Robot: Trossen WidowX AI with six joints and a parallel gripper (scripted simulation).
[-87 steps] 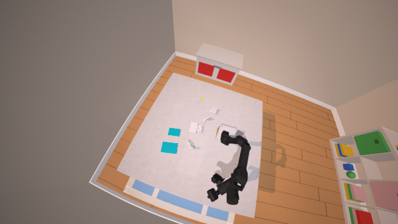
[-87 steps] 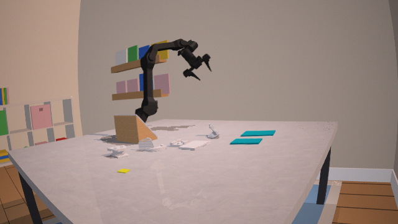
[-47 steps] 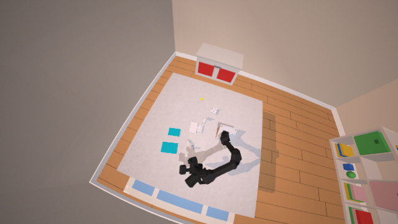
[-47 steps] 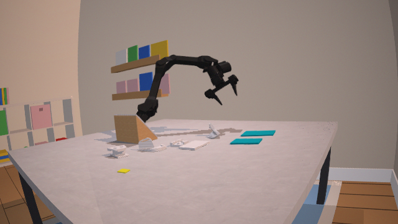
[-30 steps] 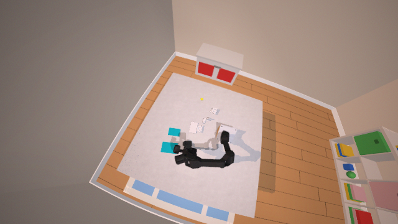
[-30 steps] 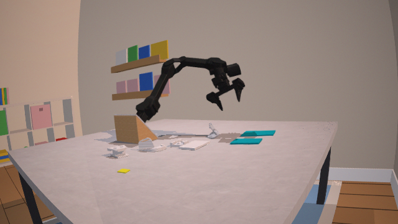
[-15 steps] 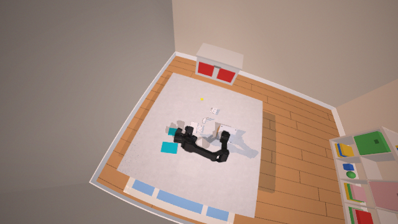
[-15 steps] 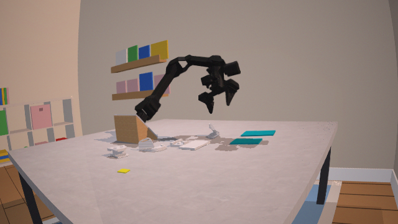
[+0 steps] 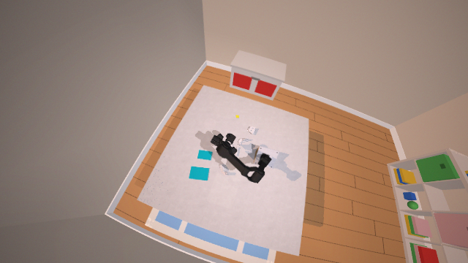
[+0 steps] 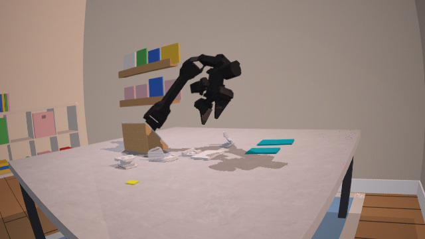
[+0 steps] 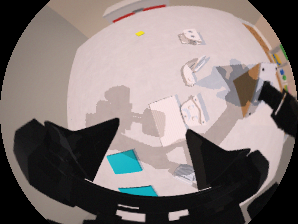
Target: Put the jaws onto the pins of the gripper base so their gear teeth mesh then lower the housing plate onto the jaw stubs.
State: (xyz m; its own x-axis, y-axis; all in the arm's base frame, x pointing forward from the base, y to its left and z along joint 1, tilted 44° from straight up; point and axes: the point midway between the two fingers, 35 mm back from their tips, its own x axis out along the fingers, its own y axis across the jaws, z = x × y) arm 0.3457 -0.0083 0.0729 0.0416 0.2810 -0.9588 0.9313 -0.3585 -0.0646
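Note:
My black gripper (image 10: 210,121) (image 11: 153,125) is open and empty, high above the table. Below it lies a flat white slab (image 10: 207,155) (image 11: 172,112), with a low white part with raised round features (image 10: 190,153) (image 11: 186,111) close beside it. A white jaw-like part (image 9: 242,141) (image 10: 161,156) (image 11: 188,75) lies near the wedge block. A similar part (image 9: 224,169) (image 10: 228,141) (image 11: 185,173) lies apart, near the teal pads. A small white part with two holes (image 9: 251,129) (image 10: 126,160) (image 11: 190,36) stands towards the yellow square. I cannot tell base from housing plate. The arm hides the slab in the top view.
A wooden wedge block (image 10: 134,137) (image 11: 245,90) stands by the arm's base. Two flat teal pads lie on the other side, one pad (image 9: 205,155) (image 11: 125,161) beside another pad (image 9: 199,173) (image 11: 137,191). A small yellow square (image 9: 237,116) (image 10: 132,182) (image 11: 140,33) lies on the table.

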